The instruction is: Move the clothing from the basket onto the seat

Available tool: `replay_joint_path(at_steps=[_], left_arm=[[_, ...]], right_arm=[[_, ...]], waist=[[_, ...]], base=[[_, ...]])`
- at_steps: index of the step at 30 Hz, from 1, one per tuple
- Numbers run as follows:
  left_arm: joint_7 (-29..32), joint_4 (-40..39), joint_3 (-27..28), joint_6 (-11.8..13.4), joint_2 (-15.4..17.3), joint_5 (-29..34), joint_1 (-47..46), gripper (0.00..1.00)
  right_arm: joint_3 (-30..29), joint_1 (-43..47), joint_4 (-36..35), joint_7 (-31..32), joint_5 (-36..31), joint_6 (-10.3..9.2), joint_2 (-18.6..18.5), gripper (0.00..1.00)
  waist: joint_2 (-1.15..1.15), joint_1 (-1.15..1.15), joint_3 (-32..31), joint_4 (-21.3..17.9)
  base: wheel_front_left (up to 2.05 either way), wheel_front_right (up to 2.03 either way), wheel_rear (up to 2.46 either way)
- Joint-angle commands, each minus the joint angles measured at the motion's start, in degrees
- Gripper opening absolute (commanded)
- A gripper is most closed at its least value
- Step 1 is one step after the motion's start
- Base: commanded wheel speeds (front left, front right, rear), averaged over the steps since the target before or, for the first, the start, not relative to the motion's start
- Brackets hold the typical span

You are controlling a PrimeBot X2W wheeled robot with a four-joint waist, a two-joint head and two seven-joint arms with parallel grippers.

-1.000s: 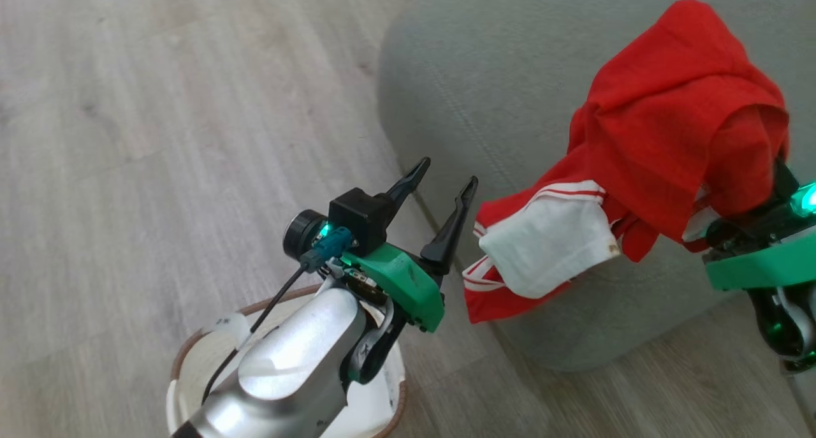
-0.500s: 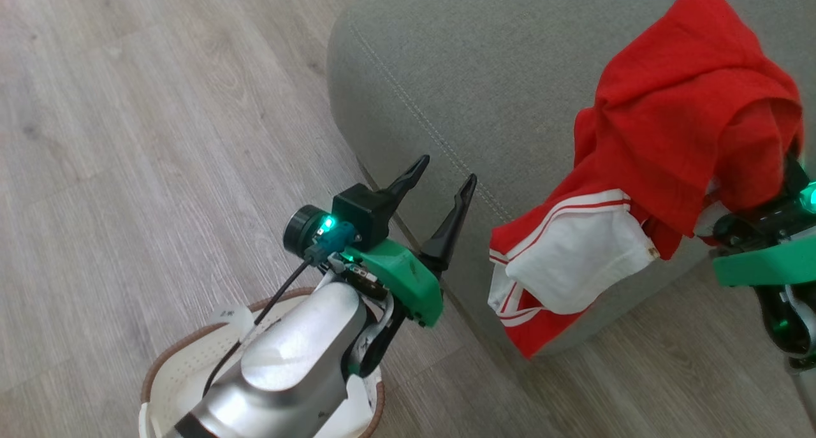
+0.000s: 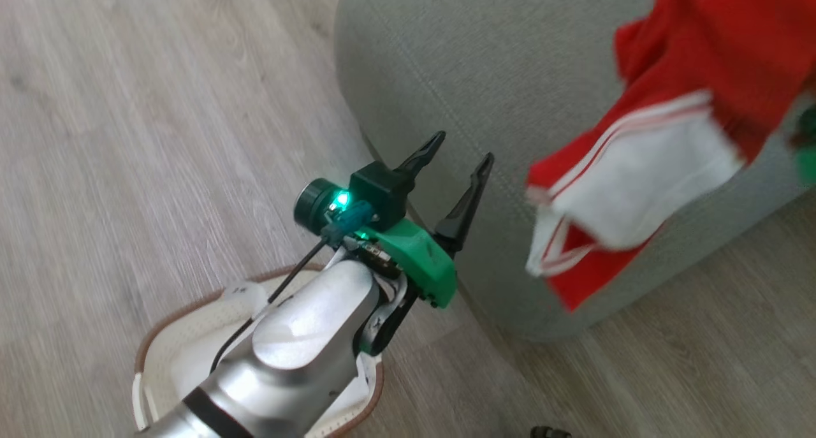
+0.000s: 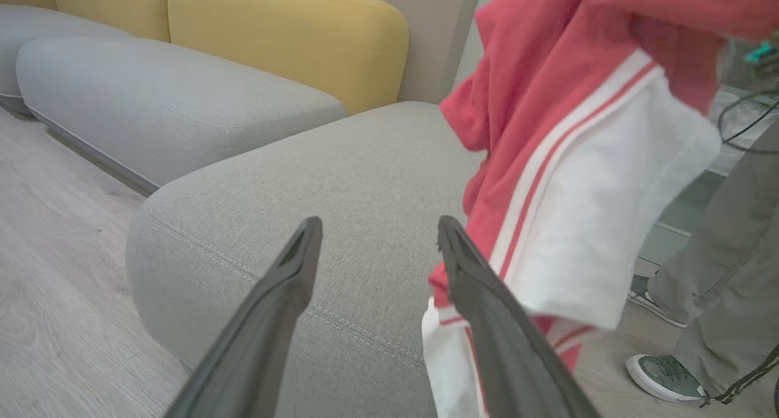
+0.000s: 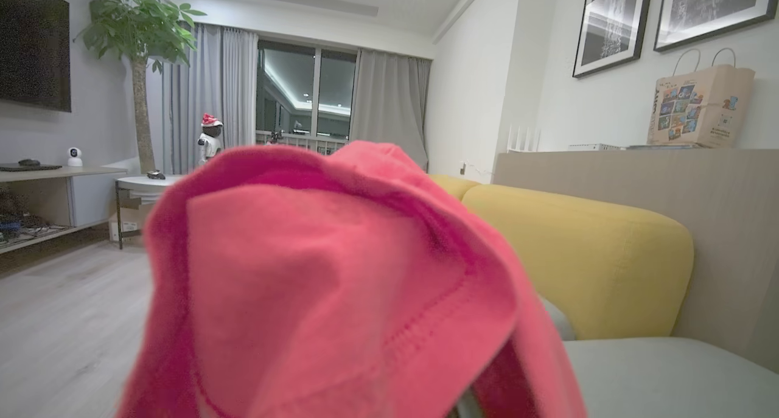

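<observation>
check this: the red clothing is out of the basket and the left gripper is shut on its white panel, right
No. The clothing is out of the basket, but the left gripper is open, holding nothing: the left wrist view shows its fingers spread with no fabric between them.

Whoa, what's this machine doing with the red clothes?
A two-armed robot is moving laundry. Its right gripper, shut, holds the red-and-white clothing up over the grey-green seat. The fabric hangs down past the cushion's edge and is not yet laid down. The left gripper is open and empty, near the white basket on the floor.
</observation>
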Motion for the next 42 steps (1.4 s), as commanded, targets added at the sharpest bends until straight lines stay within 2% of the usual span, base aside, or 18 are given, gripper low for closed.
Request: replay_joint_path(at_steps=[1,14,22,27,31,38,42], left_arm=[[-0.3,-1.3,1.2,0.0,-0.3,0.6,-3.5,1.0],[0.8,-1.2,-4.4,2.3,-1.0,1.0,-11.8,1.0],[1.1,-1.9,-9.5,5.7,-1.1,-0.9,-17.4,1.0],[0.7,-1.8,-12.0,7.6,-1.1,-2.3,-20.1,1.0],[0.1,-1.7,-14.0,8.6,-1.1,-4.0,-21.5,1.0],[-0.8,-0.9,-16.2,10.2,-1.1,-6.7,-22.9,1.0],[-1.3,-0.6,-17.2,10.6,-1.1,-8.0,-23.5,1.0]], right_arm=[[-0.5,-3.2,-0.4,-0.4,1.3,-0.01,-3.0,0.0],[-4.1,-19.5,8.2,-0.4,7.9,-0.01,-13.6,0.0],[-3.3,-24.8,15.4,-0.4,8.3,-0.01,-16.8,0.0],[1.7,-24.0,21.5,-0.4,8.4,-0.01,-16.2,0.0],[5.5,-22.4,29.3,-0.4,11.2,-0.01,-14.5,0.0],[21.6,-23.9,40.4,0.3,17.5,-0.01,-13.7,0.0],[29.1,-26.2,44.0,3.6,21.8,-0.01,-13.8,0.0]], waist=[[0.0,0.0,1.7,1.3],[0.0,0.0,12.8,7.3],[0.0,0.0,19.1,9.8],[0.0,0.0,22.0,10.7],[0.0,0.0,23.0,11.3],[0.0,0.0,23.9,11.7],[0.0,0.0,24.1,11.9]], base=[[0.0,0.0,0.0],[0.0,0.0,0.0],[0.0,0.0,0.0],[0.0,0.0,0.0],[0.0,0.0,0.0],[0.0,0.0,0.0],[0.0,0.0,0.0]])
